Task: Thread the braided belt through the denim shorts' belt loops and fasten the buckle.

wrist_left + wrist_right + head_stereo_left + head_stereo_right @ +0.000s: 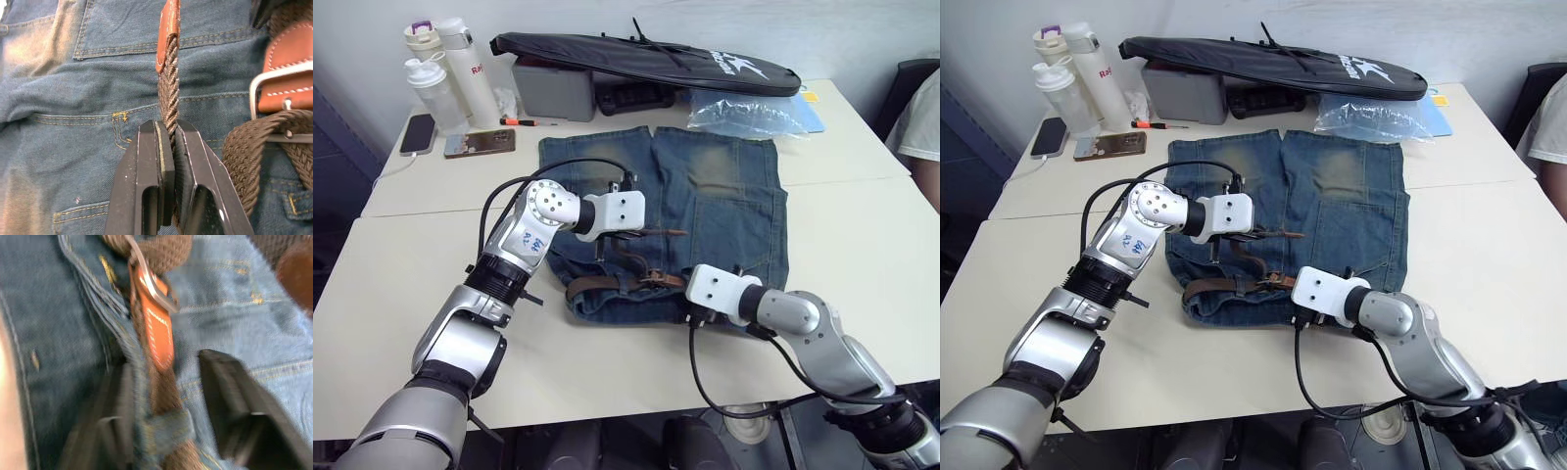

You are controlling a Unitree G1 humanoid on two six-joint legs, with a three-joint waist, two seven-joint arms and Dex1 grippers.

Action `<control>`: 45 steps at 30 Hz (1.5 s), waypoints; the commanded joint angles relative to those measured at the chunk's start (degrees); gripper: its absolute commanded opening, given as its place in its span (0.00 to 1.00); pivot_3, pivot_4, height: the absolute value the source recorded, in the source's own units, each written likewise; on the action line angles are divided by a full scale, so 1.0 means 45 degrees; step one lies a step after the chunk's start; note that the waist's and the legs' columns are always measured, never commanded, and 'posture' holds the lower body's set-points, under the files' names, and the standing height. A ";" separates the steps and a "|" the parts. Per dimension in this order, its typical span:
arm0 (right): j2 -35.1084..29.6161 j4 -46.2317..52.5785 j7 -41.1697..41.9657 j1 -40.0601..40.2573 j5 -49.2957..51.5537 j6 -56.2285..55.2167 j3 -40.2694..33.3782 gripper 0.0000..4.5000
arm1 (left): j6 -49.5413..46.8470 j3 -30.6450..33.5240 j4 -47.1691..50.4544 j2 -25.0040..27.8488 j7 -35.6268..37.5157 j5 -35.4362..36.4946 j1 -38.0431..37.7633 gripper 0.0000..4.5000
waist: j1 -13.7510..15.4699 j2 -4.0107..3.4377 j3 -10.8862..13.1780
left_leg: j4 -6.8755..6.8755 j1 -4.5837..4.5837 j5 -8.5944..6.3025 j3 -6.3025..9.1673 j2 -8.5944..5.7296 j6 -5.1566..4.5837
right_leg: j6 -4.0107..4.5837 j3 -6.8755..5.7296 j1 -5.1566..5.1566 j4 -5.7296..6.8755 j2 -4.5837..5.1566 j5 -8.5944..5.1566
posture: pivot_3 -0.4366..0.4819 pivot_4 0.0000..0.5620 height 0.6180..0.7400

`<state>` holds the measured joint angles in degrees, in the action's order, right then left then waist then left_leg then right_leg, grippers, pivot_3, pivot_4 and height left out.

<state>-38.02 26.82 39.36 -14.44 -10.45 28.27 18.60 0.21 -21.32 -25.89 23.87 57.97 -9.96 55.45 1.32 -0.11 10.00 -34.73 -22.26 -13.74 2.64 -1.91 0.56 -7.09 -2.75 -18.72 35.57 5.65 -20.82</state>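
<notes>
White bottle: red lettering beginning "RA", the rest turned out of sight.
Long black bag: white printed lettering and a white logo near its right end, too small to read.
Left arm's silver housing: blue handwritten marks, possibly digits, not legible.
Other items on the table: no readable text, numbers or signs.
</notes>
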 commanded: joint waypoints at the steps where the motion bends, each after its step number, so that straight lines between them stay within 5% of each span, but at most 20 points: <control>1: 0.0225 0.0170 -0.0373 0.0014 -0.0320 -0.0423 -0.0095 0.16 | 0.1058 -0.0186 -0.0032 0.0364 0.0375 -0.0241 0.0064 0.00 | 0.0000 0.0000 0.0000 | 0.0000 0.0000 0.0000 0.0000 0.0000 0.0000 | 0.0000 0.0000 0.0000 0.0000 0.0000 0.0000 | 0.48 0.27 1.00; 3: 0.0307 0.0168 -0.0498 0.0102 -0.0391 -0.0442 -0.0193 0.03 | 0.1722 -0.0352 -0.0175 0.0505 0.0345 -0.0511 0.0136 0.00 | 0.0002 -0.0002 -0.0001 | -0.0001 0.0002 0.0000 0.0000 0.0000 0.0000 | 0.0000 0.0001 0.0001 0.0000 0.0000 0.0000 | 0.48 0.27 1.00; 12: 0.0294 0.0249 -0.0701 0.0219 -0.0691 -0.0329 -0.0319 0.03 | 0.4864 -0.0783 -0.1867 0.0746 0.0951 -0.0916 0.0802 0.00 | 0.0012 -0.0002 -0.0001 | -0.0003 0.0000 -0.0001 -0.0001 -0.0002 -0.0002 | 0.0000 0.0000 0.0001 0.0001 0.0000 0.0000 | 0.48 0.27 1.00; 19: 0.0244 0.0198 -0.0717 0.0250 -0.0759 -0.0405 -0.0205 0.03 | 0.5588 -0.0726 -0.2550 0.0752 0.2130 -0.0543 0.0958 0.00 | 0.0013 -0.0002 -0.0001 | -0.0005 0.0001 -0.0003 -0.0001 -0.0003 -0.0006 | 0.0000 -0.0002 0.0000 0.0006 0.0000 0.0000 | 0.48 0.27 1.00; 45: 0.0280 0.0266 -0.0592 -0.0135 -0.0981 -0.0322 -0.0265 0.03 | 0.7341 -0.1171 -0.4032 0.0493 0.1741 -0.1853 0.1959 0.00 | 0.0006 -0.0002 -0.0001 | -0.0008 0.0001 -0.0007 0.0001 -0.0005 -0.0014 | 0.0000 -0.0003 -0.0001 0.0014 0.0000 0.0000 | 0.48 0.27 1.00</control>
<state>-36.91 26.53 37.07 -13.66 -13.68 26.65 18.80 31.91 -25.95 -44.96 26.37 65.89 -17.46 62.62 1.35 -0.12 10.00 -34.77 -22.25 -13.77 2.65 -1.94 0.49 -7.09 -2.76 -18.72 35.64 5.65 -20.82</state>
